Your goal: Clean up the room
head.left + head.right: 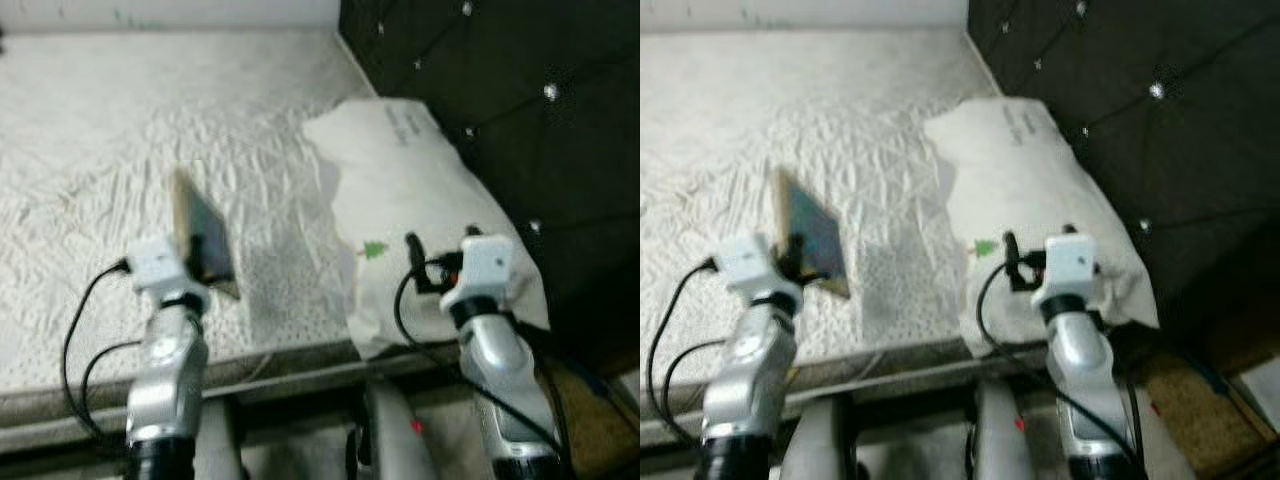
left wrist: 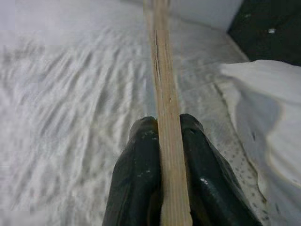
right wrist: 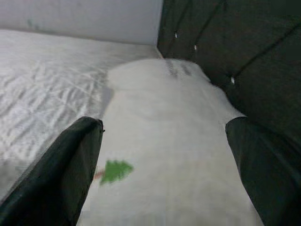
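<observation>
A big bed (image 1: 90, 150) with a white, wrinkly quilt fills the room in front of the robot. A dark padded headboard (image 1: 500, 90) with shiny buttons stands at the right side. A white pillow (image 1: 410, 190) lies on the bed right next to the headboard. It has a small green tree (image 3: 115, 170) printed on it and some grey writing at its far end.

The left hand (image 2: 164, 155) is up over the near edge of the bed, on the left. Its two black fingers (image 2: 136, 179) are squeezed tight on a thin flat board (image 1: 200, 235). The board has a pale wood edge and a dark face. It stands up on its edge and sticks out away from the robot, above the quilt.

The right hand (image 3: 164, 169) hangs over the near end of the pillow, close to the green tree. Its fingers (image 3: 66, 174) are spread wide apart and hold nothing.
</observation>
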You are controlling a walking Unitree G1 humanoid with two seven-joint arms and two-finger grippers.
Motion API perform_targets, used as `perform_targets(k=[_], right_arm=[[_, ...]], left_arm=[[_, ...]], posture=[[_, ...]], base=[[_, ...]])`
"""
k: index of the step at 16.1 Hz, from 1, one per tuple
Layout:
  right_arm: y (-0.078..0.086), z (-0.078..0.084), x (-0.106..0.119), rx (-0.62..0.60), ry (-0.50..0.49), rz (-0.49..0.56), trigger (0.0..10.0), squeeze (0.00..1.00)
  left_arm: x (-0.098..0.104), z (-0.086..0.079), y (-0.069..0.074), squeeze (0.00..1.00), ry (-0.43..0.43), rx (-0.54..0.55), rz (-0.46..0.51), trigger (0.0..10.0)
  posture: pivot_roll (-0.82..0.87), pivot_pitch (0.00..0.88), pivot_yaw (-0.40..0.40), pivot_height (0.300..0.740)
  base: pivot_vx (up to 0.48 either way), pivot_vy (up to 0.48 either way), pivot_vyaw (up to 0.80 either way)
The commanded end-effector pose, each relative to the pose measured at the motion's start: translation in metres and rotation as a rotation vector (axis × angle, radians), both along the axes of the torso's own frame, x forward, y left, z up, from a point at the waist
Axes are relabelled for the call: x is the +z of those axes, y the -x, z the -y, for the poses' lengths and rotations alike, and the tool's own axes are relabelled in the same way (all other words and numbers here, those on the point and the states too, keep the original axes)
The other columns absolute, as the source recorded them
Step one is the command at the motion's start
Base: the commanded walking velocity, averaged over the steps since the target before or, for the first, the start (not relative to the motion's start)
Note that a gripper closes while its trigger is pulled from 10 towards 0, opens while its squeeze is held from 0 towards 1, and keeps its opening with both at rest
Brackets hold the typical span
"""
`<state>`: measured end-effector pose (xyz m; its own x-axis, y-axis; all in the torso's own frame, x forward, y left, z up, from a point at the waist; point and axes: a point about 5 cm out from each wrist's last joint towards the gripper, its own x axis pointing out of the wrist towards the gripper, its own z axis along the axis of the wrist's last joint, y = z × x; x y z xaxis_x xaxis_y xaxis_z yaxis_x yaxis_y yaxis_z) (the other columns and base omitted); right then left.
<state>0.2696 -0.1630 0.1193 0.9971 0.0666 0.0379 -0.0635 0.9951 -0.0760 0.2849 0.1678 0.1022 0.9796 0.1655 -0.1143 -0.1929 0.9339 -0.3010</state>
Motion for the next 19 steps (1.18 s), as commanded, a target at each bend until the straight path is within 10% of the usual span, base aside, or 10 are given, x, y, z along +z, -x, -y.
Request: perform_targets(k=[1,19], right_arm=[[0.002,0.005,0.004,-0.007,0.004,0.005,10.0,0.00],[0.021,0.023,0.022,0.008,0.017,0.007,10.0,0.00]], left_arm=[[0.005,0.021,-0.010,0.00,0.093,-0.068,0.014,10.0],[-0.019,0.052,-0.066,0.00,0.388,-0.200,-0.026,10.0]], posture=[[-0.10,0.084,-0.034,0.586],[-0.23,0.110,-0.039,0.506]], base=[[0.000,0.000,0.00],[0.000,0.000,0.00]])
